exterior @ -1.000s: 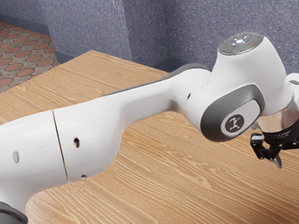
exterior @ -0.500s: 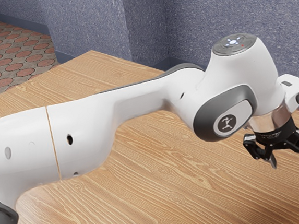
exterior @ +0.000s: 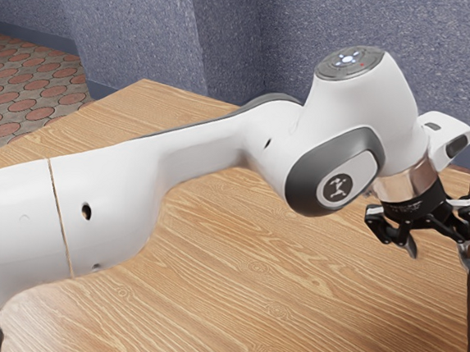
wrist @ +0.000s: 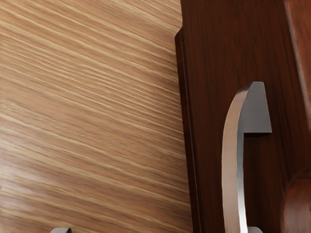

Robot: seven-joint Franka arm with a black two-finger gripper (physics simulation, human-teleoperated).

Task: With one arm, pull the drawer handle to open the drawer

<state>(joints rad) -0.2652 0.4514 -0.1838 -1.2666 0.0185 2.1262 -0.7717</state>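
Handle [wrist: 232, 165] apparently between the spread fingers [exterior: 411, 241], close to one.

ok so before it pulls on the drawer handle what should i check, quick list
1. Handle located: ok. The silver handle shows on the dark drawer front, close in front of the hand.
2. Gripper at the drawer: ok. The gripper sits right beside the drawer front at the exterior view's right edge.
3. Grip on the handle: not ok. The fingers stand apart, not clamped on it.
4. One finger hooked behind the handle: cannot tell.
5. Drawer open or shut: cannot tell from these views.
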